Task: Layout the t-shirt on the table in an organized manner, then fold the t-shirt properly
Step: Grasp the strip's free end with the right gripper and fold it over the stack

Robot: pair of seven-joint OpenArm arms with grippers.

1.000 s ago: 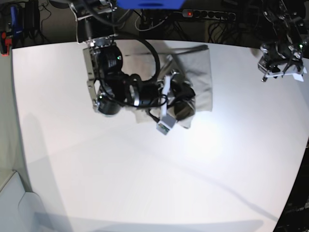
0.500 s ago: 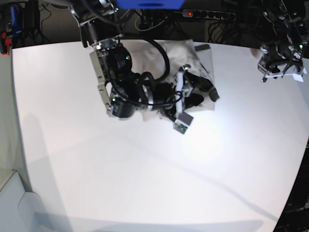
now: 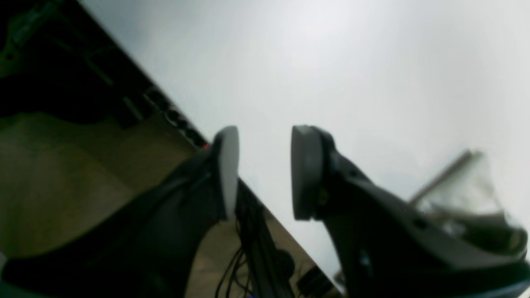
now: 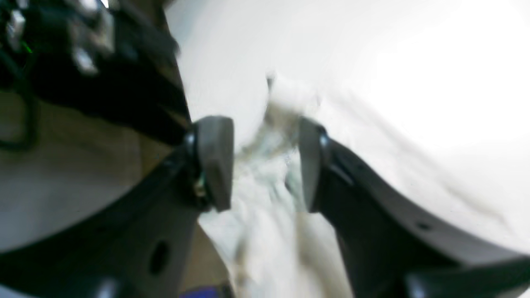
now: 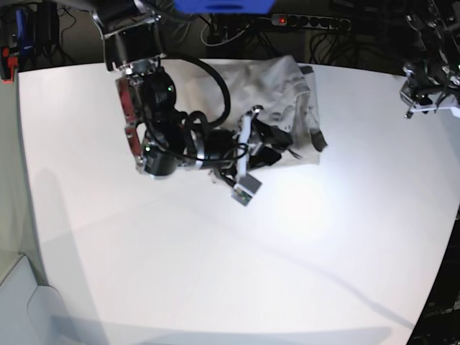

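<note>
Shirt point(image 5: 298, 100) cloth lies between the fingers point(image 4: 215, 161) of the right gripper point(image 4: 258, 163), which stand parted in the right wrist view; the picture is too blurred to say whether they touch the fabric or grip it. A second ago this gripper sat low over the near edge of the bundle, and half a second ago it had swung toward the upper right with the cloth bunching under it. Now it has drawn back to the left, at centre-left of the base view point(image 5: 277, 147), and the shirt has spread: more of it shows at the top centre of the frame, and a flap hangs at its right edge that was not there a second ago. I judge this a release or re-grip partway through laying the shirt out. It is still rumpled and not flat, so folding has not begun.

Out from there, the shirt rests at the far edge of the table point(image 5: 237, 273), most of which is bare below it.

At the upper right of the base view, the left gripper point(image 3: 265, 171) hangs near the table's edge, well apart from the shirt, fingers spread with nothing between them; it has shifted slightly right.
</note>
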